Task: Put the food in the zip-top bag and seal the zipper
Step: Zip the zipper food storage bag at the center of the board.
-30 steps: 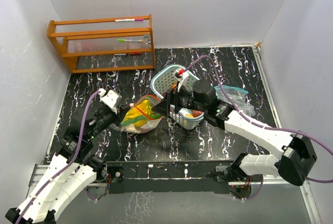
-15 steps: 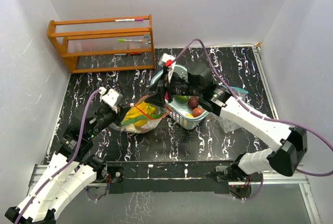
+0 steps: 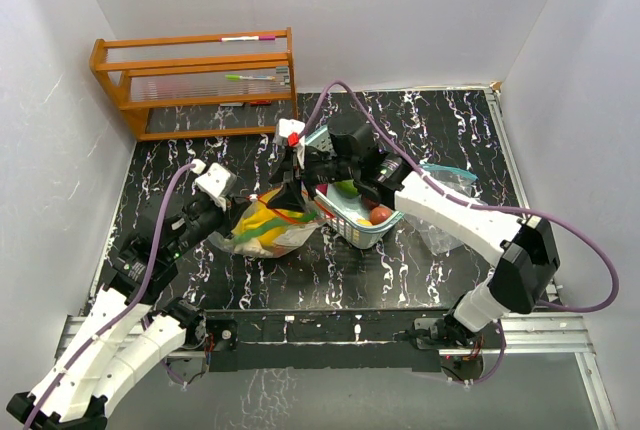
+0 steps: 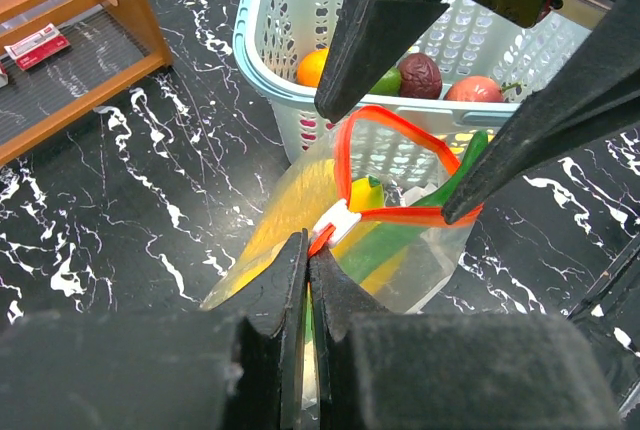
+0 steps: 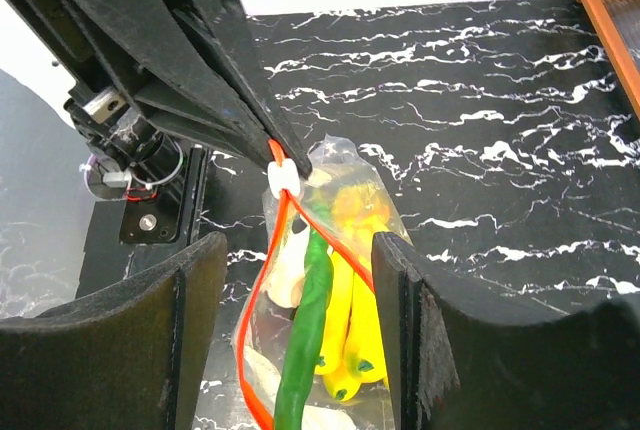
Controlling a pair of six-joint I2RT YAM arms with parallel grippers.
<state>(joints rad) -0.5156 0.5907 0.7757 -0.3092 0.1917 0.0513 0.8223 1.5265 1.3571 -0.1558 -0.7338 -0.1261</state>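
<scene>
Left fingers (image 4: 288, 285) clamping shut on zip-top bag (image 4: 405, 265) rim; right fingers (image 5: 195, 295) hanging half-open, straddling bag mouth; basket (image 4: 268, 45) crowding just behind.

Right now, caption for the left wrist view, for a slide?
Left end effector pinches the zip-top bag beside its slider; open right end effector straddles the mouth, bananas and pepper inside.

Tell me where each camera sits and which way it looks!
Top: above and behind the arms, looking down at the table, bag and basket; both arms show.
Left wrist: on the left arm, looking along the shut left gripper, which pinches the bag's edge, toward the basket; the right fingers show too.
Right wrist: on the right arm, looking down past the open right gripper at the bag, facing the left gripper.
Shared: both wrist views show the bag's red zip.
</scene>
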